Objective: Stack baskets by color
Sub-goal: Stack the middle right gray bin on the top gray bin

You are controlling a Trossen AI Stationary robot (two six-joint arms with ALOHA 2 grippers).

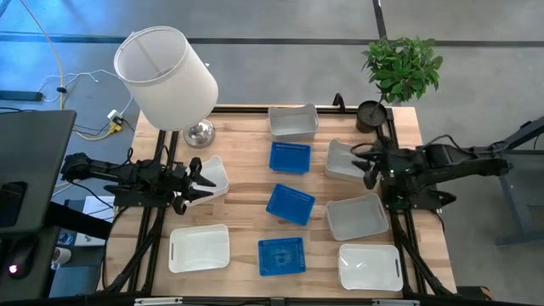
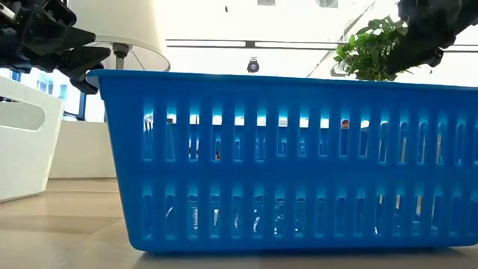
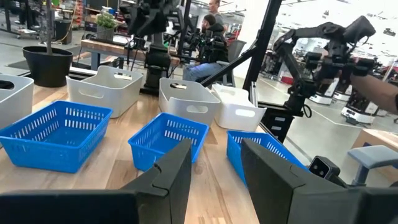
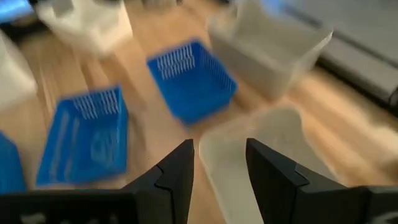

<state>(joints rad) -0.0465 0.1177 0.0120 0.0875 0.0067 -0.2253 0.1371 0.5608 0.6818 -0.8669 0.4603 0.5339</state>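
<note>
Baskets everywhere, none nested yet: three blue ones run in a column down the middle of the wooden surface (image 1: 246, 191), and the middle blue basket (image 1: 290, 204) is our landmark, lying skewed, its long axis slanting across the boards. Left end effector (image 1: 202, 183) hovers to its left, fingers spread, over a white basket (image 1: 214, 174). Right end effector (image 1: 371, 166) sits to its right, fingers also apart and holding nothing, above a pale grey basket (image 1: 344, 159). Both look about equally near the landmark, so I'd say either could take it. The blue baskets are thin slotted plastic with mesh floors; the white ones are smooth-walled, rounded at the corners, with handle slots.
</note>
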